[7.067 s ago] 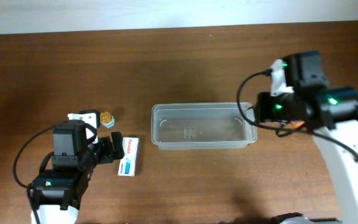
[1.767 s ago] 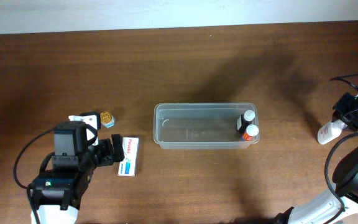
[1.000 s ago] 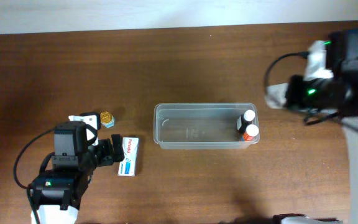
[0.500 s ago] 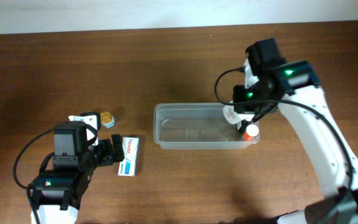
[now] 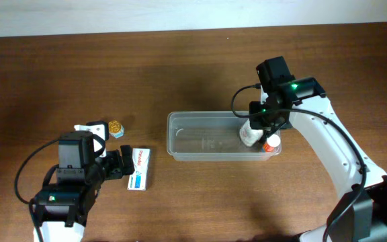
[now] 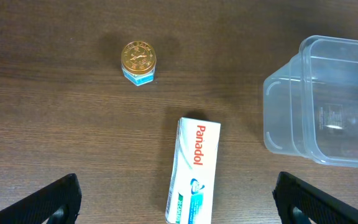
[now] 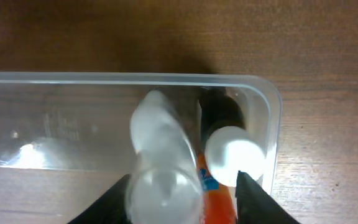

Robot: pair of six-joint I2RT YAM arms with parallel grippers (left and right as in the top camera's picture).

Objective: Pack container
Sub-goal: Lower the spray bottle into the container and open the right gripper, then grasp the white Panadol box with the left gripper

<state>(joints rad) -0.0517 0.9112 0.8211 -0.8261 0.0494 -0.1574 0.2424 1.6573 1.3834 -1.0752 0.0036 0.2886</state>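
Note:
The clear container (image 5: 207,115) lies mid-table and also shows in the left wrist view (image 6: 316,46) and the right wrist view (image 7: 104,78). My right gripper (image 5: 261,124) hangs over its right end. A white bottle (image 5: 249,134) lies tilted inside, between the spread fingers (image 7: 182,199). It sits against the left finger, with a gap to the right one. An orange bottle with a white cap (image 7: 232,155) and a dark bottle (image 7: 222,112) stand in the right end. My left gripper (image 5: 116,166) is open and empty.
A white Panadol box (image 5: 138,169) lies left of the container, just ahead of the left fingers (image 6: 194,171). A small jar with a gold lid (image 5: 115,128) stands beyond it (image 6: 138,61). The wall edge runs along the far side of the table.
My right arm fetched a white bottle from the far right, carried it left and lowered it into the container's right end. The left arm has not moved.

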